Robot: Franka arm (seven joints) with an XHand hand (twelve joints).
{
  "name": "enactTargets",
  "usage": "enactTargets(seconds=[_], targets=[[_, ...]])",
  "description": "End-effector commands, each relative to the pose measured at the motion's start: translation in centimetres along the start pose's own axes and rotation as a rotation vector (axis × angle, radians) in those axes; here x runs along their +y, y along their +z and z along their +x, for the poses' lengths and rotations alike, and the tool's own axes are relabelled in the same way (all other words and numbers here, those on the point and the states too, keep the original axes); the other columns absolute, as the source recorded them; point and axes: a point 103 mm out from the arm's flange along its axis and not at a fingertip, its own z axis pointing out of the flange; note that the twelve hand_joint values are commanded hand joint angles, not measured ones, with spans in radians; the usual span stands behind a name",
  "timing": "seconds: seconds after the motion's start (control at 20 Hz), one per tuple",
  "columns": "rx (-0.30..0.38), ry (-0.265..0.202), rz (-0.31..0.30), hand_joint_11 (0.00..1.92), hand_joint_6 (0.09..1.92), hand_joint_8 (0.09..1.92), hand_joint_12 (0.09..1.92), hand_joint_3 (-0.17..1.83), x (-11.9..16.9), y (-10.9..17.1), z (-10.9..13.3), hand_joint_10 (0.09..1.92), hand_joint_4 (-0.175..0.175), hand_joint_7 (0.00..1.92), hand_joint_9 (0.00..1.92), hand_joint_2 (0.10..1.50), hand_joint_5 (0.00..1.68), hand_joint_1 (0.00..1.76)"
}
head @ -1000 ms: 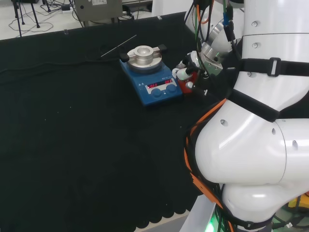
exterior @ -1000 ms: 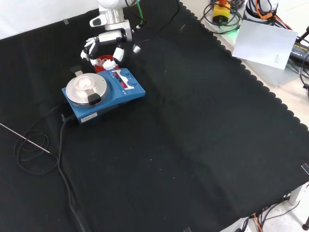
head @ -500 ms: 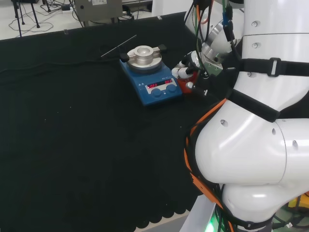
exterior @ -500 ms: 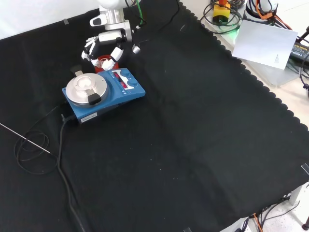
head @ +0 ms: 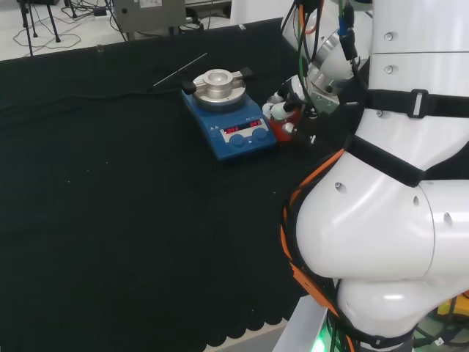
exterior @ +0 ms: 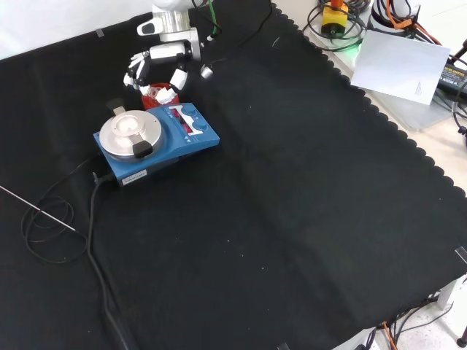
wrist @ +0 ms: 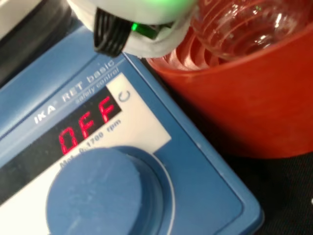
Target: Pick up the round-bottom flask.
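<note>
Round-bottom flask (wrist: 244, 27), of clear glass, sits in a red ribbed stand (wrist: 234, 93), its rounded belly resting against the ribs in the wrist view. Going from the biggest thing down: the desk (exterior: 292, 182) under its black cloth carries everything. On it stands a blue magnetic stirrer (exterior: 155, 137) with a round silver top plate (exterior: 129, 130), red lit digits on its front panel and blue knobs (wrist: 93, 196); a black cable (exterior: 98, 240) runs from it across the cloth. The red stand is just beside the stirrer, to its right in the head view (head: 281, 132) and beyond it in the front view. The hand (exterior: 155, 64) hangs over the stand, its white-tipped fingers (head: 281, 110) curled down around the flask and the stand's rim, closing on the flask.
</note>
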Motion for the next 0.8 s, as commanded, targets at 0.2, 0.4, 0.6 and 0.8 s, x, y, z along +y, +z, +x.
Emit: enactTargets(seconds=[0.2,0.4,0.6,0.8], targets=[[0.034,0.011,-0.052,0.17,0.96,0.65,1.35,0.81,-1.2,-3.5,1.0,0.65,-0.06,0.44,0.66,0.65,1.14,1.15],[0.052,0.018,-0.071,0.18,0.97,0.65,1.35,0.82,-1.8,-5.2,1.8,0.65,-0.063,0.45,0.67,0.64,1.15,1.15],[0.064,0.017,-0.083,0.18,0.97,0.65,1.35,0.82,-2.4,-6.7,2.9,0.65,-0.065,0.45,0.67,0.64,1.15,1.15],[0.085,0.012,-0.094,0.18,0.97,0.65,1.35,0.82,-2.7,-7.9,4.3,0.65,-0.068,0.45,0.67,0.64,1.15,1.15]])
